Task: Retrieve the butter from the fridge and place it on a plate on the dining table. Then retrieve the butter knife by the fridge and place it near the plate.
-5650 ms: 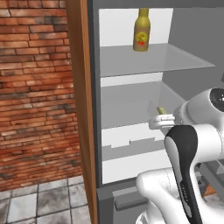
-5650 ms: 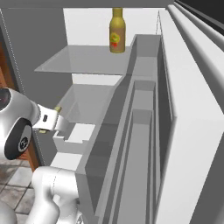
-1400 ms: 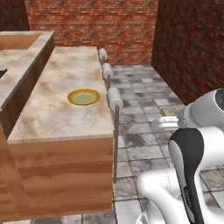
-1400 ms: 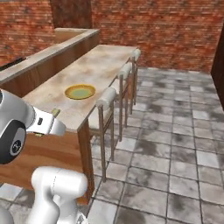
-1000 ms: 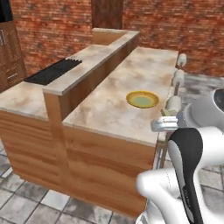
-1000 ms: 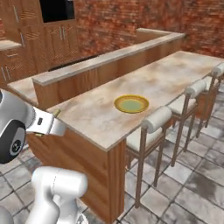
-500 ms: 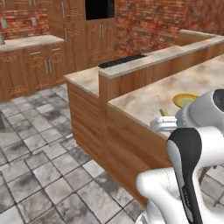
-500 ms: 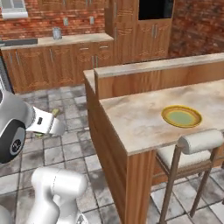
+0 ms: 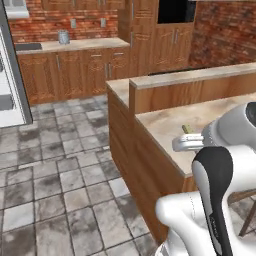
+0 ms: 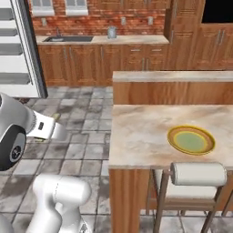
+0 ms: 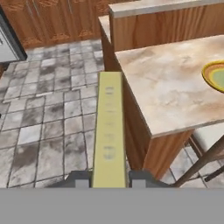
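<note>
My gripper [image 11: 109, 179] is shut on the butter [image 11: 109, 131], a long pale yellow stick that points away from the hand. In the base views the butter [image 9: 187, 129] [image 10: 55, 116] shows as a small yellow end above the gripper [image 9: 186, 136] [image 10: 57, 121]. It hangs over the tiled floor beside the near corner of the dining table [image 11: 166, 78] [image 10: 136, 132] [image 9: 165, 120]. The plate [image 10: 191, 139] [image 11: 216, 74], yellow-rimmed with a green centre, lies on the tabletop to the right. The fridge [image 9: 10, 75] [image 10: 18, 54] stands open at the far left. The butter knife is out of view.
A raised wooden ledge [image 10: 173, 84] runs along the table's far side. A cushioned stool [image 10: 198, 175] stands at its near edge below the plate. Wooden cabinets and a counter with a sink [image 10: 68, 40] line the brick back wall. Grey tiled floor [image 9: 60, 170] lies open at left.
The whole scene has swung across the views as the base turned: the table end is closer, and more of the cabinets and fridge has come into sight. The butter stays in the gripper.
</note>
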Available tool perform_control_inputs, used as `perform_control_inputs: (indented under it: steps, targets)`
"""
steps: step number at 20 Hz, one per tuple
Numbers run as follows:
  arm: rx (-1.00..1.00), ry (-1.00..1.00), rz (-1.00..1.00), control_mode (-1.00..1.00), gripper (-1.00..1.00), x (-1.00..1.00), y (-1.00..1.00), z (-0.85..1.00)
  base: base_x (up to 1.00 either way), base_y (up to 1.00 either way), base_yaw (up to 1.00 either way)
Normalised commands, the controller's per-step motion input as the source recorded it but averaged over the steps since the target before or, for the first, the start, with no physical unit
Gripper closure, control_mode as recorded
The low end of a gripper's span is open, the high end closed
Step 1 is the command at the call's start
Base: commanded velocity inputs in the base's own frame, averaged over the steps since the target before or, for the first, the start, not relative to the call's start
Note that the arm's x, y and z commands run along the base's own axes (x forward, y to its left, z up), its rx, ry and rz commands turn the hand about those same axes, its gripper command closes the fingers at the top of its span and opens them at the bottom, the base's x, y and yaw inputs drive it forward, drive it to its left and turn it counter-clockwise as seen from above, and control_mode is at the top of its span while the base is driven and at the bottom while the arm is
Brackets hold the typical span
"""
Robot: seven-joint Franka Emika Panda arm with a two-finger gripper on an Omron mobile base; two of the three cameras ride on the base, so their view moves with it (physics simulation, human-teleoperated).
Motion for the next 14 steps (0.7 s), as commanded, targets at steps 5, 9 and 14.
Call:
perform_control_inputs:
  steps: [5, 9, 14]
  targets:
    - [0.0, 0.0, 0.0, 1.0, 1.0, 0.0, 0.0, 0.0, -0.63, -1.0, 0.4]
    - [0.0, 0.0, 0.0, 1.0, 1.0, 0.0, 0.0, 0.0, -0.48, -1.0, 0.31]
    - [0.0, 0.0, 0.0, 1.0, 1.0, 0.0, 0.0, 0.0, -0.03, -1.0, 0.07]
